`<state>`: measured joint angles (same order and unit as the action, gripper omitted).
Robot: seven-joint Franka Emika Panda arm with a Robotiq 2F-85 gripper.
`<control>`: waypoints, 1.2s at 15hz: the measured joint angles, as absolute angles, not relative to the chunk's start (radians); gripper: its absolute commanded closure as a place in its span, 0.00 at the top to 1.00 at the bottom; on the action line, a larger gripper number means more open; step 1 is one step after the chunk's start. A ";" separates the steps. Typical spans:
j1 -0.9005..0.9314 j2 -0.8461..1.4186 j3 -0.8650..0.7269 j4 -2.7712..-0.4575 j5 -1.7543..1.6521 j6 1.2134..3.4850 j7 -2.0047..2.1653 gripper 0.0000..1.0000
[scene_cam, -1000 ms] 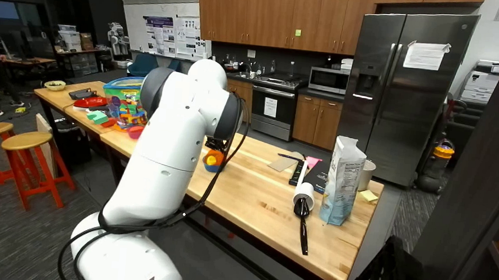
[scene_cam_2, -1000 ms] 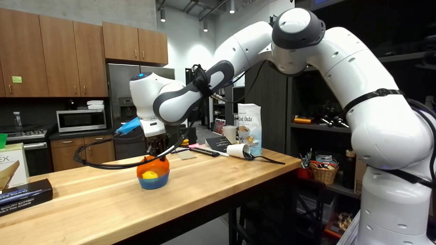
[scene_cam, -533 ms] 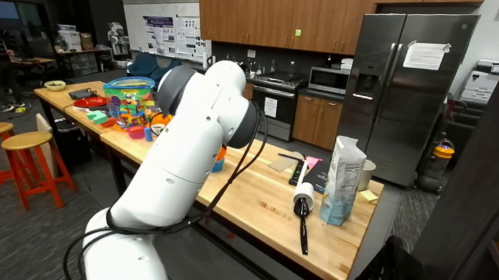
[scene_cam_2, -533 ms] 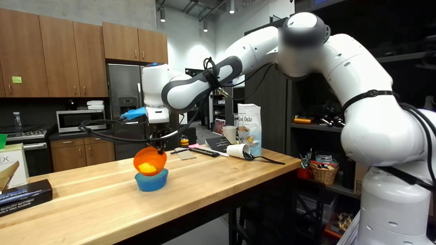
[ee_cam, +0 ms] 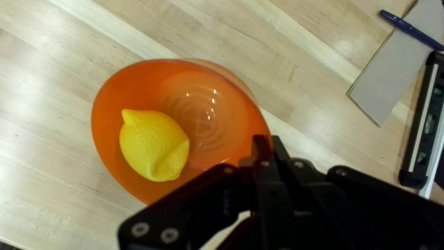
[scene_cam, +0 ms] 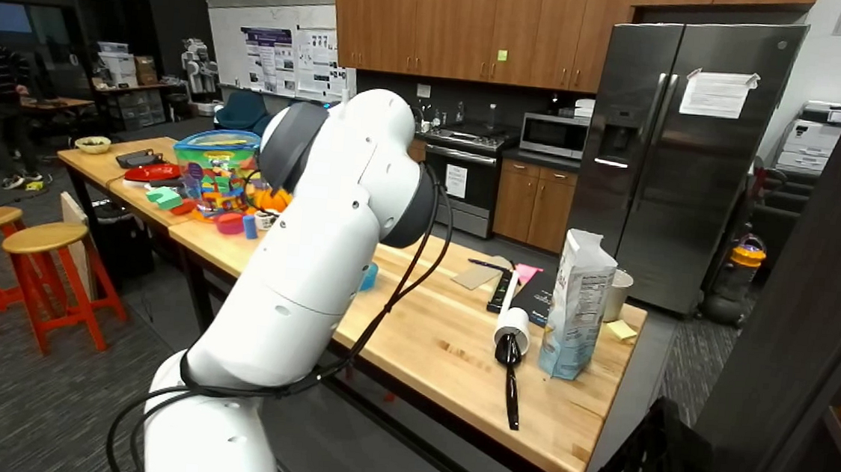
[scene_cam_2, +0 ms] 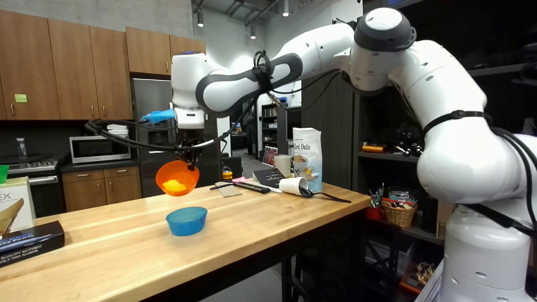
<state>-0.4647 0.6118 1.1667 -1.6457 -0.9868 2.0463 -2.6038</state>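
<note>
Wrist view: the jaws are pinching the rim of an orange bowl (ee_cam: 204, 128), and a yellow lemon (ee_cam: 154, 146) lies inside, toward the side away from them. In an exterior view I can see that bowl hanging tilted in the air over the worktop (scene_cam_2: 126, 251), apart from the blue bowl (scene_cam_2: 187, 222) that stands upright on it. Farther along, a white cup (scene_cam_2: 291, 185) lies on its side near an upright bag of oats (scene_cam_2: 307, 159).

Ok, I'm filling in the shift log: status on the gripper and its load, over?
Gripper shut on rim of orange bowl. Tilted, held above table, lemon inside. Possible obstacle if lowering: blue bowl standing on table.
</note>
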 measured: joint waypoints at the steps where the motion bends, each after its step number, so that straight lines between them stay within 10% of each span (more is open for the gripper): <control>1: -0.465 0.603 1.177 -1.644 -0.997 2.031 -2.604 0.01; 11: -0.324 0.580 1.093 -1.717 -1.231 1.848 -2.592 0.01; 18: 0.064 0.505 0.638 -1.703 -1.341 1.996 -2.586 0.01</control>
